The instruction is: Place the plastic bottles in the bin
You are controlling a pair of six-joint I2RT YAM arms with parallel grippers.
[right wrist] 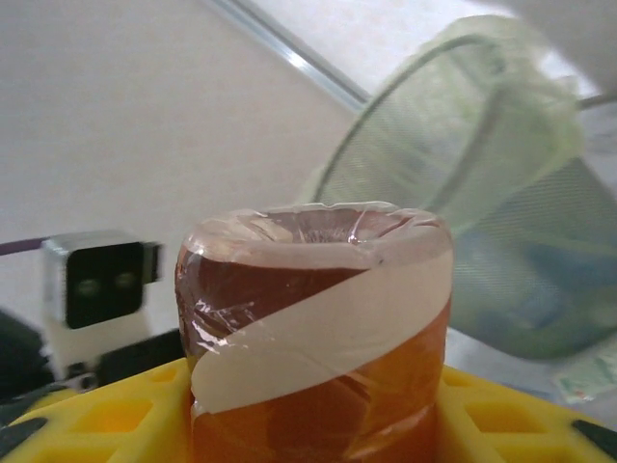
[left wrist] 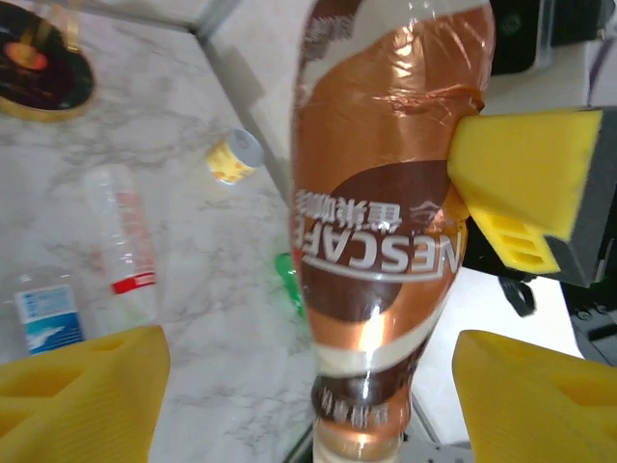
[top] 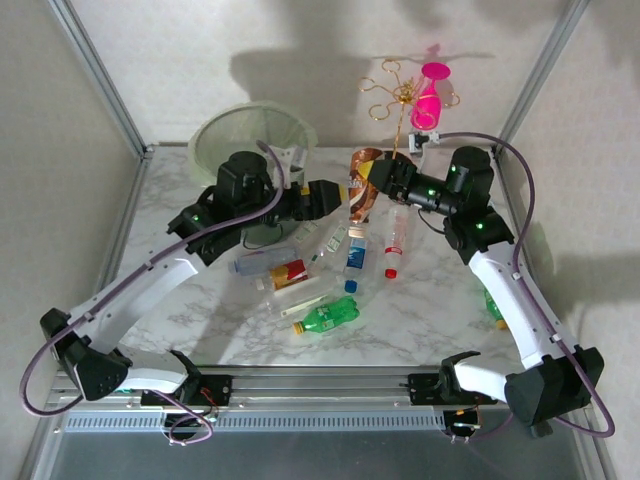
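A brown coffee-label plastic bottle [top: 362, 188] hangs in the air over the middle of the table, with my right gripper [top: 378, 178] shut on its wide end. In the right wrist view its base [right wrist: 313, 318] stands between my yellow pads [right wrist: 511, 415]. My left gripper [top: 335, 195] is open, its pads [left wrist: 77, 395] apart on either side of the bottle's narrow end [left wrist: 376, 289] and not touching it. Several more bottles [top: 325, 315] lie on the marble below. The pale-green bin [top: 250, 135] stands at the back left, behind the left arm.
A pink goblet [top: 430, 95] on a gold wire stand [top: 395, 90] is at the back right. A small tan cup [left wrist: 234, 156] lies on the marble. One green bottle [top: 493, 305] lies beside the right arm. Frame posts rise at the table's far corners.
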